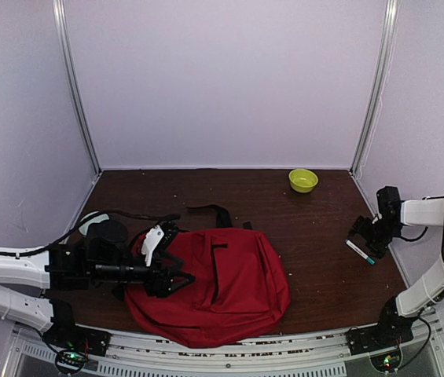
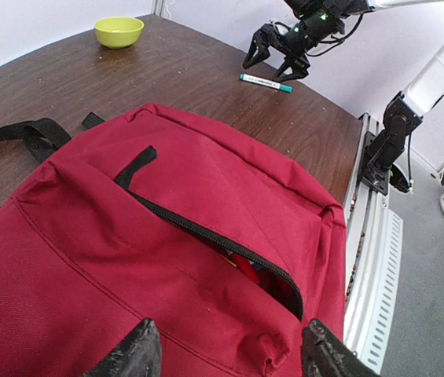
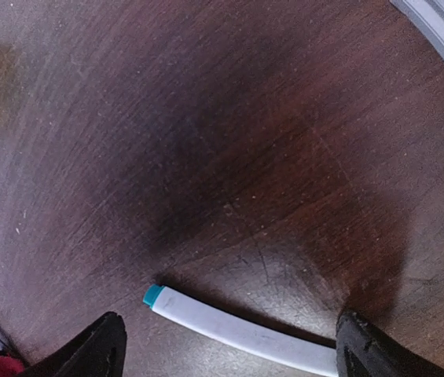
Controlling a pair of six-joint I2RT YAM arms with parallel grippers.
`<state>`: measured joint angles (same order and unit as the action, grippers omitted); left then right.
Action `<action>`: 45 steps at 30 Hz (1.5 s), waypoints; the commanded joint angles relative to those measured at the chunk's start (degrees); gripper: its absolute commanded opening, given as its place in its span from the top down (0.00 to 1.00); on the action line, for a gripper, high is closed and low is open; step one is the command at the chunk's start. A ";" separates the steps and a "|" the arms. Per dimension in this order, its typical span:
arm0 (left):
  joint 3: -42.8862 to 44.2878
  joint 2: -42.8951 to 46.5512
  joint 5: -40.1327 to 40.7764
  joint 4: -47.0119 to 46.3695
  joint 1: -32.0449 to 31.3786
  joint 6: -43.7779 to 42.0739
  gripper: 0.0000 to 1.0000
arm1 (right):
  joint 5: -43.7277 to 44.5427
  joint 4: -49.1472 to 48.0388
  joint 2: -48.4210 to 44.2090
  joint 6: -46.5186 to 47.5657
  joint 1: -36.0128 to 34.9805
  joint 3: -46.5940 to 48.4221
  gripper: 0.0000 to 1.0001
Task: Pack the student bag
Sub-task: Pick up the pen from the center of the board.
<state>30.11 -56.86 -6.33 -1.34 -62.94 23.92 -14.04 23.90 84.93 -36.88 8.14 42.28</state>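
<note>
White walls stand around a brown tabletop [image 1: 316,228]. The red student bag [image 1: 229,290] lies by its front edge, zip part open. A pen [image 1: 360,252] by the right edge is not packed yet; the right claw [image 3: 235,345] hangs over it, spread wide. The left claw [image 2: 233,353] hangs open over the bag, with nothing between its fingers. A green bowl [image 1: 302,180] sits in the far right corner.
</note>
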 commanded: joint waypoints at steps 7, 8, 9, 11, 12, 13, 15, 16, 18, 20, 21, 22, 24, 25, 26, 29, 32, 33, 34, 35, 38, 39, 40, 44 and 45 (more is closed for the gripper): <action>0.57 -1.30 0.43 -1.35 0.27 -0.30 0.37 | -6.45 0.48 -5.00 -2.86 -5.29 -7.63 0.14; 0.83 -1.65 0.25 -1.38 0.27 -0.36 0.37 | -6.21 0.87 -5.30 -3.11 -6.59 -8.08 0.15; 1.05 -1.90 0.12 -1.38 0.27 -0.49 0.38 | -5.90 1.15 -5.49 -3.37 -7.77 -8.41 0.16; 1.34 -2.35 -0.23 -1.42 0.27 -0.54 0.38 | -5.33 1.33 -6.09 -4.11 -9.70 -9.29 0.18; 1.32 -2.45 -0.33 -1.51 0.27 -0.54 0.38 | -4.80 1.45 -6.21 -4.32 -10.67 -9.56 0.20; 1.35 -2.42 -0.37 -1.51 0.25 -0.48 0.38 | -4.11 1.75 -6.33 -4.34 -11.48 -9.69 0.22; 1.15 -2.11 -0.37 -1.47 0.27 -0.38 0.38 | -3.05 2.21 -6.31 -3.77 -12.20 -9.67 0.27; 1.02 -1.81 -0.40 -1.47 0.27 -0.33 0.38 | -2.83 2.27 -6.35 -3.51 -12.34 -9.51 0.28; 0.59 -1.17 -0.30 -1.41 0.27 -0.15 0.38 | -1.16 3.24 -6.51 -3.45 -12.45 -8.90 0.31; 0.19 -0.48 -0.14 -1.30 0.27 0.02 0.38 | 1.45 5.18 -6.44 -3.29 -12.45 -8.08 0.37; 0.01 -0.20 -0.10 -1.25 0.27 0.06 0.38 | 2.15 5.65 -6.31 -3.34 -12.45 -7.89 0.38; -0.18 0.08 0.06 -1.21 0.27 0.19 0.38 | 2.54 5.93 -6.20 -3.62 -12.45 -7.72 0.39; -0.59 0.65 0.15 -1.24 0.27 0.33 0.38 | 2.73 6.38 -5.56 -4.08 -12.45 -7.35 0.41; -0.81 0.96 0.37 -1.29 0.27 0.40 0.38 | 3.08 6.87 -5.03 -4.34 -12.45 -6.99 0.43; -0.96 1.18 0.41 -1.29 0.27 0.42 0.38 | 3.64 7.61 -4.52 -4.50 -12.45 -6.47 0.45; -1.46 1.68 0.78 -1.27 0.27 0.51 0.38 | 6.11 10.26 -2.71 -5.20 -12.45 -4.62 0.52; -2.24 2.09 1.09 -1.74 0.27 0.81 0.38 | 6.52 11.20 -1.02 -5.65 -12.51 -3.41 0.62; -2.51 2.30 1.15 -1.83 0.27 0.86 0.38 | 6.80 11.55 -0.45 -5.78 -12.53 -2.98 0.64; -2.74 2.40 1.26 -2.02 0.27 0.93 0.38 | 7.02 11.82 -0.05 -5.70 -12.54 -2.60 0.67; -2.96 2.52 1.42 -2.06 0.27 0.95 0.38 | 7.35 12.13 0.36 -5.81 -12.54 -2.25 0.69; -3.21 2.48 1.78 -2.17 0.26 0.83 0.38 | 8.60 13.80 1.82 -5.54 -12.62 -1.15 0.69; -3.21 2.42 1.79 -2.05 0.27 0.72 0.38 | 8.98 14.31 2.34 -5.31 -12.69 -0.74 0.69; -3.21 2.37 1.87 -2.05 0.27 0.57 0.38 | 9.36 14.71 2.73 -5.09 -12.71 -0.45 0.69; -2.89 2.43 2.09 -1.74 0.23 -0.22 0.38 | 10.38 15.79 4.48 -4.12 -12.89 0.62 0.76; -2.86 2.52 2.25 -1.73 0.27 -0.34 0.38 | 10.48 16.01 4.98 -3.82 -12.95 0.95 0.78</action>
<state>27.20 -55.05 -5.02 -1.28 -62.94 24.32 -8.43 35.55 86.24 -41.74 -4.78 43.97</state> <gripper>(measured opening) 0.622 0.251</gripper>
